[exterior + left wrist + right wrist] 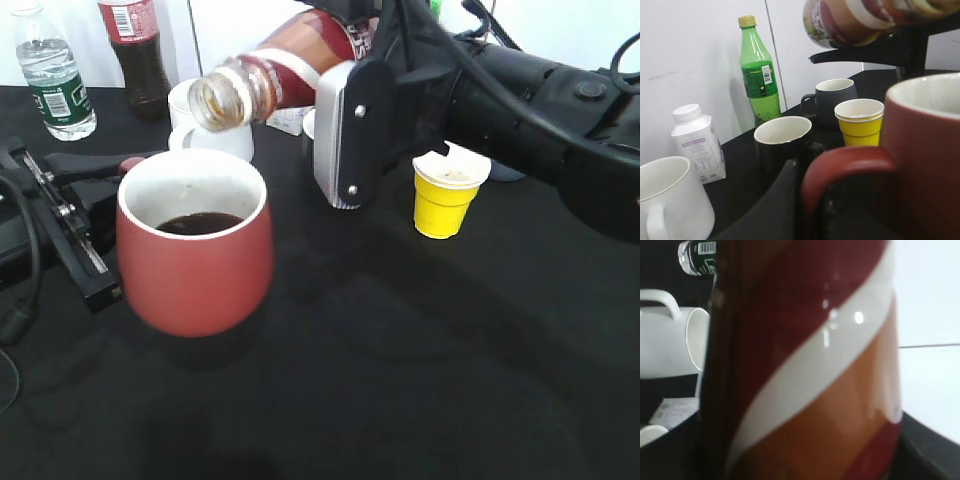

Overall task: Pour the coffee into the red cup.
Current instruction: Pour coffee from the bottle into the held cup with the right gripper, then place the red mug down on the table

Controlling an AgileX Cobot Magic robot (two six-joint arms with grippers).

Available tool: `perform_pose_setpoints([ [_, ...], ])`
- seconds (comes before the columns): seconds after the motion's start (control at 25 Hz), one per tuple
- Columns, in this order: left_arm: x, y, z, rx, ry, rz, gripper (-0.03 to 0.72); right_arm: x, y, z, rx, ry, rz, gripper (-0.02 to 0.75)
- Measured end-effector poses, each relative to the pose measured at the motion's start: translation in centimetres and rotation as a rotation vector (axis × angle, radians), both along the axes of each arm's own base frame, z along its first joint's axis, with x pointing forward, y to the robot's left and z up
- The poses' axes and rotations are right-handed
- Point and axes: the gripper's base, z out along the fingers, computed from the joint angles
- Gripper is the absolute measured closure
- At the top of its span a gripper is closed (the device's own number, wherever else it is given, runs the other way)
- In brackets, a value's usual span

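The red cup (195, 250) was held upright above the black worktop (400, 370), front-left in the ext view, w/ dark coffee (199, 223) already pooled low inside. Right above and a bit behind it hung the coffee bottle (275, 80), tipped way over w/ its open mouth aimed down-left, just over the cup's far rim. No visible stream coming out of it. The right end effector (345, 130) was clamped around the bottle's labelled body, and the right wrist cam was basically filled by that red/white/orange label. The left end effector (785, 210) was closed on the cup's handle (840, 170), holding it up off the worktop. A yellow paper cup (445, 195) stood to the right of the bottle, apart from the red one. Behind were a white mug (215, 135), a water bottle (55, 75) and a cola bottle (140, 50) along the back edge. The left wrist cam also picked up a black mug (785, 145), a grey mug (832, 100), a green bottle (757, 75) and a small white carton (697, 142).
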Motion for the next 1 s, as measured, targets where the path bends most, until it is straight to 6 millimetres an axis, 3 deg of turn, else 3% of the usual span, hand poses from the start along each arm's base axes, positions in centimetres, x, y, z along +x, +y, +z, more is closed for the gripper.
perform_pose_setpoints([
  [0.2,0.1,0.0,0.0,-0.005,0.001,0.009,0.640,0.0,0.0,0.0,0.131,0.146,0.002,0.209],
  [0.48,0.6,0.6,0.3,-0.052,0.016,0.093,0.639,0.0,0.0,0.0,0.703,0.786,0.009,0.209],
  [0.64,1.6,1.7,0.6,-0.105,0.004,0.252,0.639,0.0,0.0,0.0,0.816,0.911,0.011,0.209],
  [0.72,2.2,3.0,0.7,-0.109,-0.015,0.358,0.639,0.0,0.0,0.0,0.820,0.917,0.010,0.209],
  [1.0,5.7,10.7,1.8,-0.115,-0.083,0.685,0.639,0.0,0.0,0.0,0.822,0.921,0.009,0.209],
])
